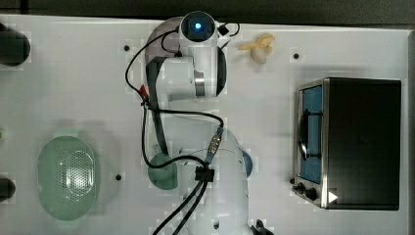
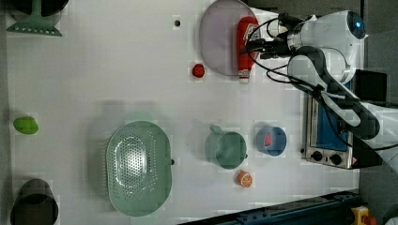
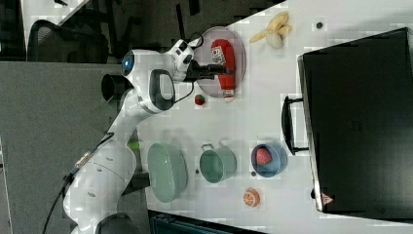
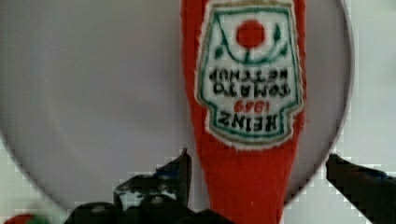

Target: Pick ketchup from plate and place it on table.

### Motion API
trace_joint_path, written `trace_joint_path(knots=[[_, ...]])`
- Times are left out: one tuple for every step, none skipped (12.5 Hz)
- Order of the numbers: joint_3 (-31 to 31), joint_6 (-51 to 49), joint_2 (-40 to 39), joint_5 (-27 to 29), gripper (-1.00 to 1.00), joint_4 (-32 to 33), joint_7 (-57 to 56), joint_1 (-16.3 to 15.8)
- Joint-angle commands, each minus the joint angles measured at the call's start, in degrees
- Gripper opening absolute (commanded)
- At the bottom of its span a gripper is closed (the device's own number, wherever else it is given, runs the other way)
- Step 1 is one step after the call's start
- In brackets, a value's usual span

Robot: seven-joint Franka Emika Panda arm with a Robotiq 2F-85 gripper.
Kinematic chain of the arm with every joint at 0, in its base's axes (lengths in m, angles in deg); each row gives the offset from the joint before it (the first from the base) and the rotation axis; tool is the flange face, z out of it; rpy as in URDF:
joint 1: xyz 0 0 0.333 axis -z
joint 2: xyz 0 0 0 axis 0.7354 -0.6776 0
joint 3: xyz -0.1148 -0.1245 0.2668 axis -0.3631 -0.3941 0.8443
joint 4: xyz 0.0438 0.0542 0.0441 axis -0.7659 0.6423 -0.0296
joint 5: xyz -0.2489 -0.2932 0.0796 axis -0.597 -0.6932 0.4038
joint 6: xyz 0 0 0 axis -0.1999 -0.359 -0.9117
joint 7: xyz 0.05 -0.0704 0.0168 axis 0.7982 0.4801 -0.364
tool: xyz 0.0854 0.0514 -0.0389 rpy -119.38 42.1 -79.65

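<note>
The ketchup (image 4: pixel 247 88), a red bottle with a white-and-red label, lies flat on the pale lilac plate (image 4: pixel 93 93). In the left view the ketchup (image 2: pixel 245 42) rests along the right side of the plate (image 2: pixel 218 37), its cap end reaching past the rim onto the white table (image 2: pixel 117 70). My gripper (image 4: pixel 257 156) is open, one finger on each side of the bottle's narrower part, and holds nothing. The right view shows the gripper (image 3: pixel 208 72) over the plate (image 3: pixel 240 63) beside the ketchup (image 3: pixel 225 58).
A red strawberry (image 2: pixel 198 70) lies just off the plate. A green colander (image 2: pixel 138 166), green cup (image 2: pixel 226 149), blue bowl (image 2: pixel 271 140) and orange (image 2: pixel 244 178) stand further along the table. A toaster oven (image 3: pixel 355 117) and a banana (image 3: pixel 272 30) are nearby.
</note>
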Motion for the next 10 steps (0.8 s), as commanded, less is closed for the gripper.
trace_joint_path(knots=[[0.2, 2.4, -1.7, -1.4, 1.00, -2.4, -2.2, -0.1], [0.1, 3.9, -2.4, -1.4, 1.00, -2.4, -2.2, -0.1], [0.1, 5.6, -3.0, -1.4, 1.00, -2.4, -2.2, -0.1], [0.1, 7.3, -3.5, -1.4, 0.92, -2.3, -2.2, -0.1], [-0.1, 8.0, -3.9, -1.4, 0.69, -2.3, -2.2, -0.1], [-0.2, 8.2, -4.1, -1.4, 0.43, -2.3, -2.2, -0.1], [-0.1, 8.2, -4.0, -1.4, 0.25, -2.4, -2.2, -0.1], [0.0, 8.2, -3.9, -1.4, 0.25, -2.7, -2.2, -0.1], [0.2, 8.2, -3.7, -1.4, 0.25, -3.4, -2.2, -0.1], [0.3, 8.1, -3.1, -1.4, 0.25, -3.9, -2.2, -0.2]])
